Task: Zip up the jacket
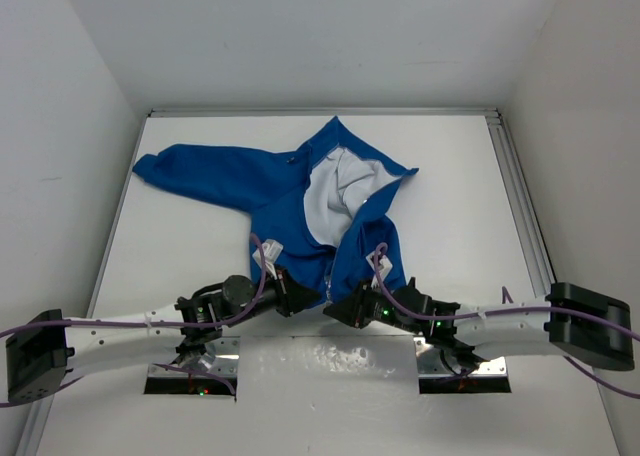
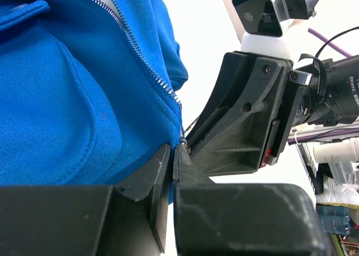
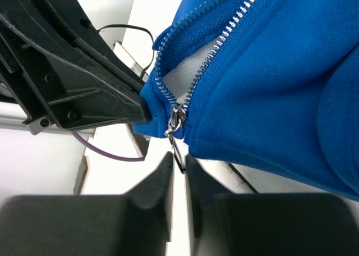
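**Zipper at the hem, whole run still to close**

Bright royal-blue fabric jacket (image 1: pixel 290 191) lies mid-frame on the white table (image 1: pixel 200 266), its front spread open on pale grey-white lining (image 1: pixel 335 191). At lower centre, the left gripper (image 2: pixel 172 150) is pressed together on the hem. Both tooth rows meet at the silver slider (image 3: pixel 175 120). The right gripper (image 3: pixel 179 158) stands nearly closed around the pull tab (image 3: pixel 178 149), though whether it grips cannot be told. Pulling upward appears entirely ahead.

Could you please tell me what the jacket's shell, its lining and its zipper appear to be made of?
The jacket shell: soft matte blue knit, probably fleece or sweatshirt cotton, judging by its fine weave texture and soft folds. Its lining: pale grey-white fabric, kind unclear. The zipper teeth and zipper pull: shiny and silvery, probably metal.
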Motion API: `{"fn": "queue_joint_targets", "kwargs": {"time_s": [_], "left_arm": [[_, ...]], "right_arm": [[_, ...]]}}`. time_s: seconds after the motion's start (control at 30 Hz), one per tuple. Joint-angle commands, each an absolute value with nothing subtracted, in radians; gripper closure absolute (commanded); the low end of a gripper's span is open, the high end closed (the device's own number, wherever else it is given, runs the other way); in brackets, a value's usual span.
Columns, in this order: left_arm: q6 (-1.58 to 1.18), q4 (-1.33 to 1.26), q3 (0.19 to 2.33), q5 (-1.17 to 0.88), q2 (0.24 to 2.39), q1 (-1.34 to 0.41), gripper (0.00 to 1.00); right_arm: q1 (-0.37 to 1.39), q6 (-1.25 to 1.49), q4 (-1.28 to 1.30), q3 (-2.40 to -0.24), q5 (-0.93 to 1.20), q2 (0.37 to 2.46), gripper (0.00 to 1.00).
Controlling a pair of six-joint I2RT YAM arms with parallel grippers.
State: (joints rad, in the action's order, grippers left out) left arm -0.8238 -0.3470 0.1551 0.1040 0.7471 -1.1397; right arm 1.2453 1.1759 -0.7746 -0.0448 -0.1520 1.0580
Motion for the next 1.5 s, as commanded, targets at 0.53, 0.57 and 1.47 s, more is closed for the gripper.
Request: {"fn": "queue_joint_targets", "kwargs": {"time_s": [0.53,0.57,1.47], "left_arm": [[-0.784,-0.327,0.130,0.092,0.756,-1.155,1.00],[-0.779,-0.310,0.127,0.092,0.756,-1.154,1.00],[-0.649,-0.265,0.110,0.008,0.746,-1.172,1.00]], "right_arm": [[1.249,1.172,-0.600,-0.208,-0.162,0.973,1.00],[1.250,1.169,-0.574,-0.222,-0.190,0.962,1.00],[0.959,1.175,-0.521,-0.486,-0.264,1.206,1.00]]}}
